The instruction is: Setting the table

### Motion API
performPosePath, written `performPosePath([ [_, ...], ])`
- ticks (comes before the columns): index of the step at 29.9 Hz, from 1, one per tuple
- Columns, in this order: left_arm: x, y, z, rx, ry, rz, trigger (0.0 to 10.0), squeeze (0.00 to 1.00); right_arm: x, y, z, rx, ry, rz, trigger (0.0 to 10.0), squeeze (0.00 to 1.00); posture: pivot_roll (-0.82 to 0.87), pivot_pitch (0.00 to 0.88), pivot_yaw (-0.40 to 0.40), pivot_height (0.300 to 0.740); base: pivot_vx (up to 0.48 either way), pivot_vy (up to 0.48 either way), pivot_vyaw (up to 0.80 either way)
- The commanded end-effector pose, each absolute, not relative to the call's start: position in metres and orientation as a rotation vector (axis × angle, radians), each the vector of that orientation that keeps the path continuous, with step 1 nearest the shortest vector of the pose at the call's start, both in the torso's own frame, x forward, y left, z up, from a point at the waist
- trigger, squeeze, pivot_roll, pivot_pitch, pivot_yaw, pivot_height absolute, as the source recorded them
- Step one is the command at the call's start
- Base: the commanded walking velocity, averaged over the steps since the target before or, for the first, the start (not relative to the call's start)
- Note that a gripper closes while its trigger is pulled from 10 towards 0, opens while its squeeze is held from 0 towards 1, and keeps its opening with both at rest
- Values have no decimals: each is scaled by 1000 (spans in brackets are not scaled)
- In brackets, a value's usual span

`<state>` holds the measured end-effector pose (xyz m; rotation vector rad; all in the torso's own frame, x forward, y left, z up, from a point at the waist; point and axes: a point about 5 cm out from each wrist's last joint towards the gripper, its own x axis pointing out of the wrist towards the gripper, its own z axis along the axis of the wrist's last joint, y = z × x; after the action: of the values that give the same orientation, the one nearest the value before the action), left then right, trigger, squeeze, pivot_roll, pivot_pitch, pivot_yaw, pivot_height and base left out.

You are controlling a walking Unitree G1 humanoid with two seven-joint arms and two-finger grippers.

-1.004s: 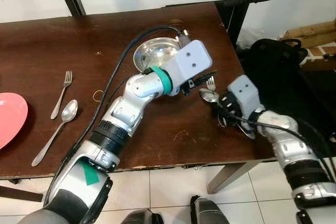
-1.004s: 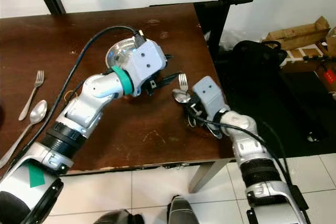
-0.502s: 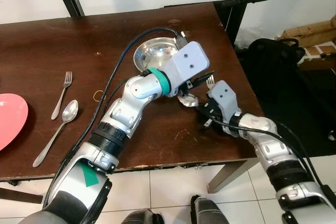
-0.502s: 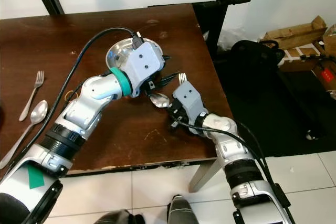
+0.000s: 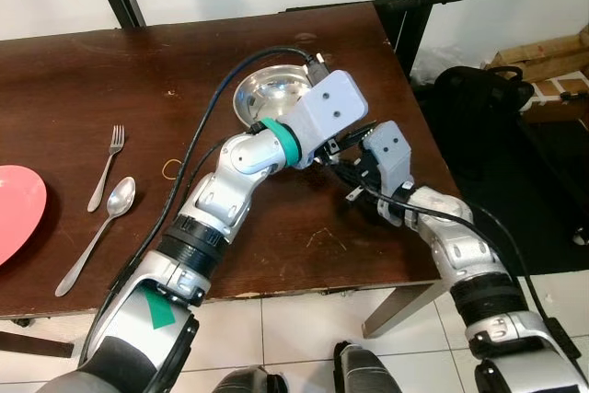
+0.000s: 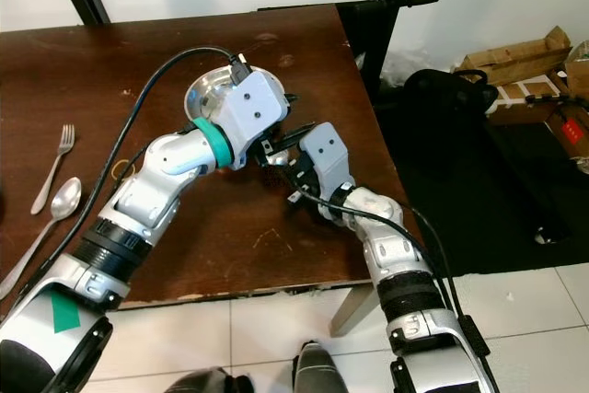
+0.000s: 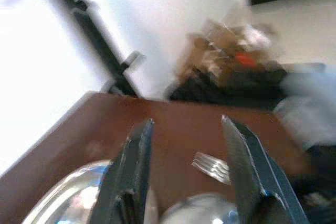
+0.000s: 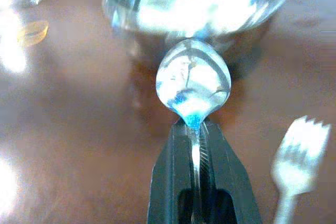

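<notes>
table (image 5: 83, 71) – dark brown | bowl (image 5: 271, 94) – shiny silver | plate (image 5: 17, 209) – pink | spoon (image 8: 193, 84) – silver

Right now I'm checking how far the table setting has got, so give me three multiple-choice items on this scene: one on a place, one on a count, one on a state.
1. Where does the steel bowl stand?
A. At the table's far right part, behind the left gripper
B. On the pink plate
C. On the floor

2. How many spoons are in sight?
A. One
B. Two
C. Four

3. What is the right gripper doing?
A. Hanging open over the floor
B. Shut on a spoon's handle
C. Holding the bowl's rim

Answers: 1 A, the bowl sits on the brown table just beyond the left gripper, whose fingers are apart. 2 B, one spoon lies beside a fork near the pink plate; the held spoon is the other. 3 B, the right wrist view shows the fingers closed on the handle, with a second fork beside it.
</notes>
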<state>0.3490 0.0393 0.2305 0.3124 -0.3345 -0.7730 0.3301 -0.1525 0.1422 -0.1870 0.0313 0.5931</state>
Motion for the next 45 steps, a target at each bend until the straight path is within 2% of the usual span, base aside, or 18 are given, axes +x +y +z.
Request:
performPosePath([
  [1,353,59,235,238,-328,-675,10000,0,326,-157,150,-151,-5,540,0,0,-100,14,97,740,0,0,0],
  [3,357,79,244,167,-333,-578,10000,0,317,-161,159,-122,-59,461,0,0,-94,18,95,740,0,0,0],
  [8,358,87,247,142,-333,-546,10000,0,313,-163,163,-115,-80,431,0,0,-94,18,95,740,0,0,0],
  [11,357,113,256,92,-333,-470,10000,0,300,-166,181,-86,-158,299,0,0,-81,22,91,740,0,0,0],
  [12,354,121,253,96,-313,-450,10000,0,293,-168,189,-65,-202,196,10000,0,-89,23,93,740,0,0,0],
  [15,351,125,247,106,-292,-437,10000,0,287,-171,193,-44,-230,110,10000,0,-91,23,93,740,0,0,0],
  [17,346,123,227,138,-239,-413,10000,0,282,-174,190,26,-243,-32,10000,0,-93,23,90,740,0,0,0],
  [20,343,120,219,145,-218,-397,10000,0,281,-176,187,54,-237,-85,10000,0,-93,23,90,740,0,0,0],
  [24,344,121,203,69,-170,-334,10000,0,288,-178,180,67,-209,-120,10000,0,-92,18,88,740,0,0,0],
  [25,346,127,196,70,-147,-272,10000,0,295,-181,183,76,-211,-145,10000,0,-88,13,84,740,0,0,0],
  [31,344,141,192,152,-154,-194,10000,0,303,-186,192,-40,-220,-80,10000,0,-66,0,68,740,0,0,0],
  [39,333,143,179,219,-142,-215,10000,0,303,-192,194,-145,-208,-23,10000,0,-65,0,39,740,0,0,0],
  [40,332,142,178,217,-147,-215,10000,0,305,-196,195,-164,-206,-14,10000,0,-63,0,-1,740,0,0,0],
  [44,330,138,178,204,-166,-204,10000,0,312,-202,200,-191,-204,4,10000,0,-58,0,-36,740,0,0,0],
  [45,329,136,179,205,-183,-194,10000,0,316,-202,201,-183,-203,9,10000,0,-37,0,-76,740,0,0,0],
])
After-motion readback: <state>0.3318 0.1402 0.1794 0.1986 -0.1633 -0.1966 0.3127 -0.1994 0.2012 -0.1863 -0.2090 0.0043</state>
